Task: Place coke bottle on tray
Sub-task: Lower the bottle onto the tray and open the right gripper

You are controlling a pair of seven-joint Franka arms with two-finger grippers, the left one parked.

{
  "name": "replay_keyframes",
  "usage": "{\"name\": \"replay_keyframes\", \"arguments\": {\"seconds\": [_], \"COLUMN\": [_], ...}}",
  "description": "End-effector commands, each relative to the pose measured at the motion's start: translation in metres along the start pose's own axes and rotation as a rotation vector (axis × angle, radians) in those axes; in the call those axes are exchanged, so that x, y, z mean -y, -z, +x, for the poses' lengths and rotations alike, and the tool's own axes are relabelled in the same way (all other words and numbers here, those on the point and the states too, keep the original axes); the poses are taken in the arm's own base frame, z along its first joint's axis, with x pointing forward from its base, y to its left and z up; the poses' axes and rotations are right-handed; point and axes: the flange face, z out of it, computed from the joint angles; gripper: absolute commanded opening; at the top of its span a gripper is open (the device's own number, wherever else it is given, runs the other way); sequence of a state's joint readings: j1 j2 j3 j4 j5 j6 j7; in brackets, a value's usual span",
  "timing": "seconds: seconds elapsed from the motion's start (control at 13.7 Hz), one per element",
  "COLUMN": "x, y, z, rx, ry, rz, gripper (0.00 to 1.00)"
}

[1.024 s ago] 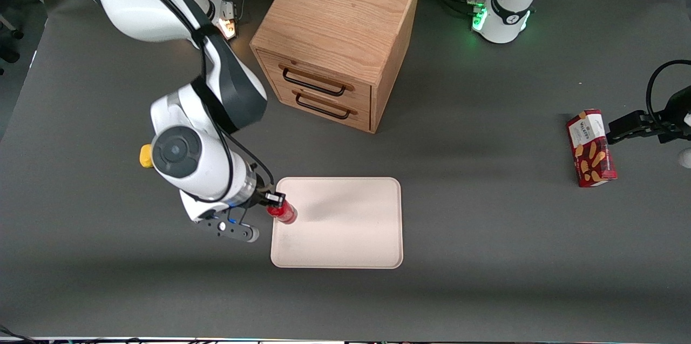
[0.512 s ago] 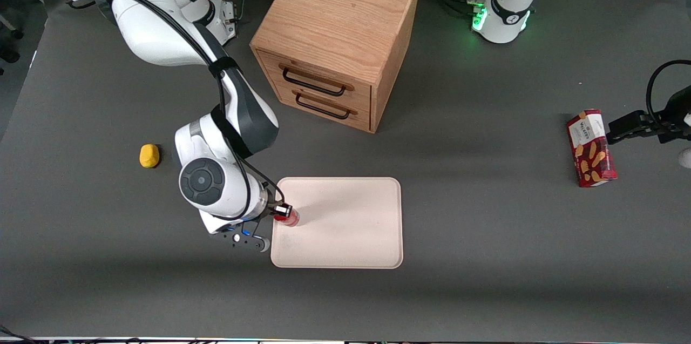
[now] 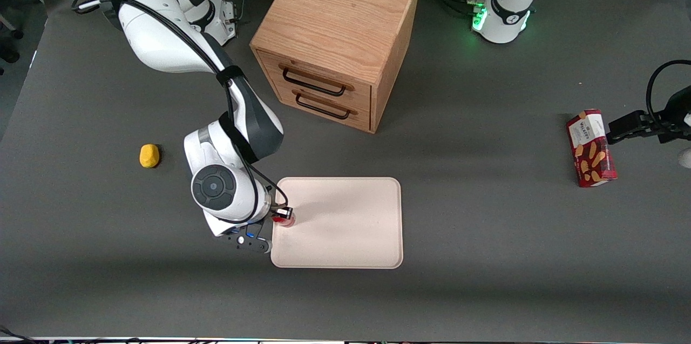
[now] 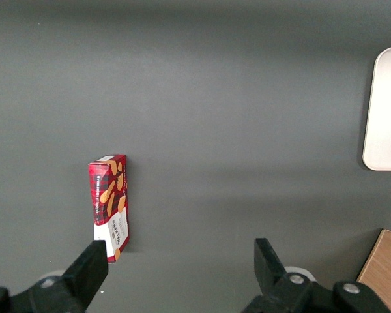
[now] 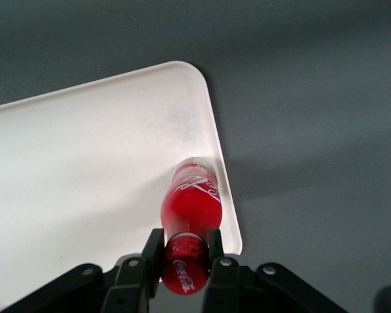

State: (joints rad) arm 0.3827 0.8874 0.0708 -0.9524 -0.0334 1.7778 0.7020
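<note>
Nearing finish of placement: carry looking done, release and retreat remaining.
Sitting flat on table (image 3: 486, 257): tray (image 3: 345, 225), cream, low-rimmed, otherwise bare.
Hovering low at tray's short edge nearest working arm: gripper (image 5: 184, 249), jaws clenching cap end of coke bottle (image 5: 190, 208).
Standing upright over tray's edge (base contact hard to judge): all-red, narrow-necked, showing white script.
</note>
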Motion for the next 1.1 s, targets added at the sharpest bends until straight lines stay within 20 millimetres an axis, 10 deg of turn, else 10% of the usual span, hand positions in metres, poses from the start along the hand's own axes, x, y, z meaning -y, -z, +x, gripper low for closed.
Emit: {"name": "replay_keyframes", "arguments": {"seconds": [0.0,0.15,0.22,1.02], "x": [0.001,-0.001,-0.001,-0.033], "y": [0.002,0.002,0.008,0.163], "z": [0.001,0.002,0.002,-0.055], "rx": [-0.022,-0.022,-0.028,0.001], "ry": [0.011,0.006,0.002,0.003], "rz": [-0.004,-0.004,0.0,-0.027], "gripper": [0.0,0.78,0.95,1.0]}}
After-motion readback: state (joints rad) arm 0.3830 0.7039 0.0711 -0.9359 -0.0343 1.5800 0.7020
